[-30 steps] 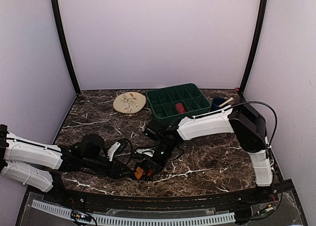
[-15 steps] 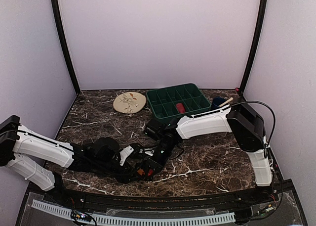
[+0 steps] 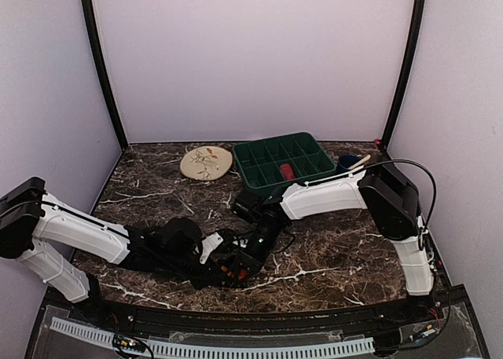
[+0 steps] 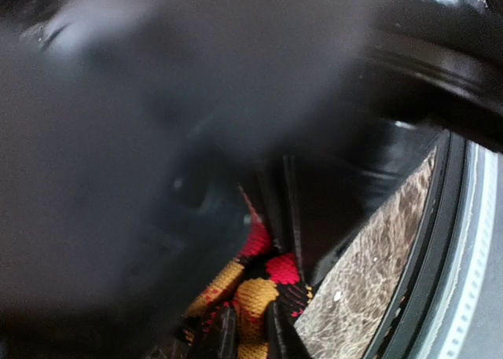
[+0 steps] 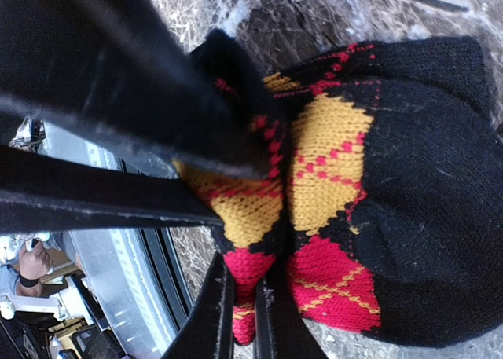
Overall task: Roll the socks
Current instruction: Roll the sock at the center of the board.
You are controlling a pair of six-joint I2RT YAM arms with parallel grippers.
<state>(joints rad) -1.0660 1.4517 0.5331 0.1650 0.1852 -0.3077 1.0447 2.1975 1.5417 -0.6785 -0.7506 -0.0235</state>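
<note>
Black knit with yellow and red argyle diamonds: this was the black argyle sock (image 5: 393,217), bunched in a lump on the dark marble table (image 3: 338,249). It sat near the front edge, about mid-width, where the two arms met.

Right gripper (image 5: 245,284): fingers drawn almost together, pinching a red fold at the sock's edge. From the right wrist, the rest of the sock bulged out to the right of the fingers.

Left gripper (image 4: 251,316): fingers close together, with yellow and red argyle fabric between the tips. Most of the left wrist view was blocked by a dark, blurred shape close to the lens, so little else could be read there. The table edge showed at lower right.

From above, both grippers pressed in on the same lump from opposite sides, the left arm reaching in low from the left and the right arm coming down from the rear right.

Containers, all at the back of the table and well apart from the sock:
- Green tray (image 3: 271,141) divided into compartments. One compartment near the front middle held a red item (image 3: 288,171), too small to identify. The other compartments looked dark, and their contents could not be made out.
- Blue cup (image 3: 346,163) just right of the tray, with a pale stick (image 3: 360,162) leaning out of it.
- Beige floral plate (image 3: 207,162) just left of the tray.

No magenta sock could be identified with confidence in any view.
</note>
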